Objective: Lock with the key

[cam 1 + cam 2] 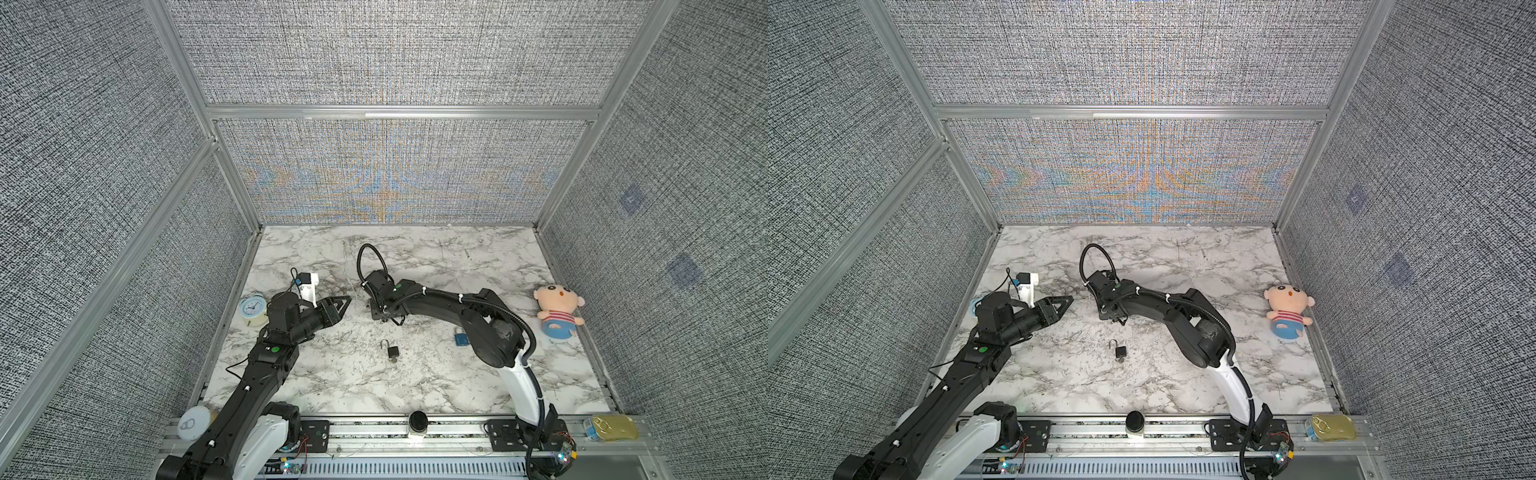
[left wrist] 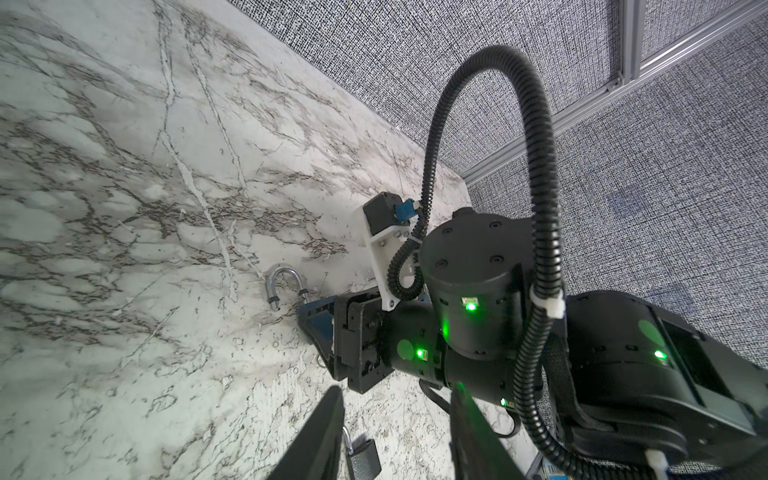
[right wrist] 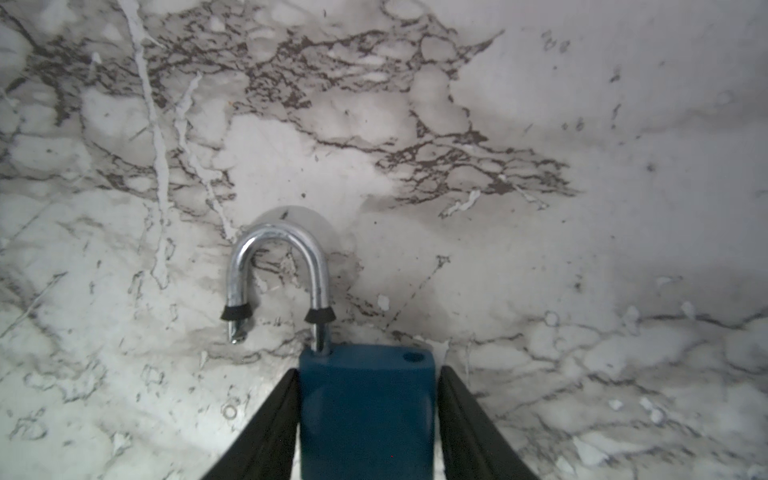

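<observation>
My right gripper (image 3: 369,370) is shut on the body of a blue padlock (image 3: 365,415). Its silver shackle (image 3: 278,257) stands swung open, just above the marble table (image 1: 457,386). In the left wrist view the same blue padlock (image 2: 318,328) sticks out of the right gripper. A small black padlock (image 1: 392,352), shackle open, lies mid-table. A grey bit below its body is too small to name. I cannot make out the key. My left gripper (image 1: 347,300) hovers left of the right one, open and empty. The black padlock (image 2: 365,457) shows between its fingers (image 2: 322,432).
A second blue padlock (image 1: 461,336) lies by the right arm's elbow. An alarm clock (image 1: 252,309) stands at the left edge and a plush doll (image 1: 559,311) at the right edge. A tin (image 1: 615,428) and a white lid (image 1: 194,422) sit on the front rail. Fabric walls enclose three sides.
</observation>
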Controlling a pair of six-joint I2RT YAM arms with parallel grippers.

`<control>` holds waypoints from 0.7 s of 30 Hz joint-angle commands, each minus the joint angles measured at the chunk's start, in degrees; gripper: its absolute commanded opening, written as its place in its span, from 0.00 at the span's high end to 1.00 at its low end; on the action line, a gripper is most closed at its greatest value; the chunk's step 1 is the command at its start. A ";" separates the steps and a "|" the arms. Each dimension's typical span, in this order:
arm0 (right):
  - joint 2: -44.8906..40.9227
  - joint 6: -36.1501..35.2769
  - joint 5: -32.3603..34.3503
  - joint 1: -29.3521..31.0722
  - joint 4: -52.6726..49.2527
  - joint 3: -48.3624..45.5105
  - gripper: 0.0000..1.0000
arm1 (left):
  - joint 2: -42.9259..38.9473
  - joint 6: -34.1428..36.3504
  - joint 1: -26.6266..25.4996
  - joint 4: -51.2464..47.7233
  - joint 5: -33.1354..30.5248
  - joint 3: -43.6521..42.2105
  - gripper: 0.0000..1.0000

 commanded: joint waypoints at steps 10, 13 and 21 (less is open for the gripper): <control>0.29 -0.11 0.24 -0.07 -4.67 -0.89 0.56 | -1.47 1.78 0.55 -2.26 -0.53 0.78 0.56; -0.69 -0.19 0.52 -0.18 -4.35 -1.39 0.59 | -1.94 2.20 0.51 -2.80 -1.05 0.88 0.56; -3.67 -0.75 1.01 -0.23 -3.60 -4.08 0.61 | 0.81 3.14 0.57 -3.29 -0.59 1.58 0.56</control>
